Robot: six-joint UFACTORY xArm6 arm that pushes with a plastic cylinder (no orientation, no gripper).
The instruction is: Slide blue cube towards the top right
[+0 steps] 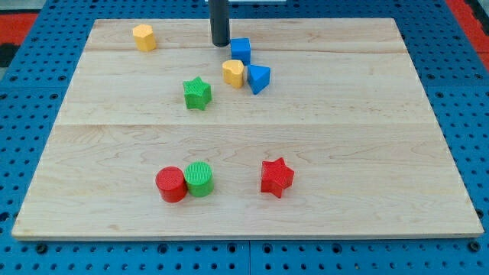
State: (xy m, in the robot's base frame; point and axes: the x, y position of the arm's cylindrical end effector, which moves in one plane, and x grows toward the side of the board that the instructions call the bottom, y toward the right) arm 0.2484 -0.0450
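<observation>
The blue cube (241,50) lies near the top middle of the wooden board (359,137). My tip (220,43) stands just to its upper left, close to it or touching; I cannot tell which. A yellow heart-shaped block (233,72) lies just below the cube. A blue wedge-shaped block (258,78) lies right of the yellow one, close to it.
A green star (197,93) lies left of and below the cluster. A yellow hexagonal block (144,37) sits at the top left. A red cylinder (170,184) and a green cylinder (199,179) touch near the bottom. A red star (276,177) lies to their right.
</observation>
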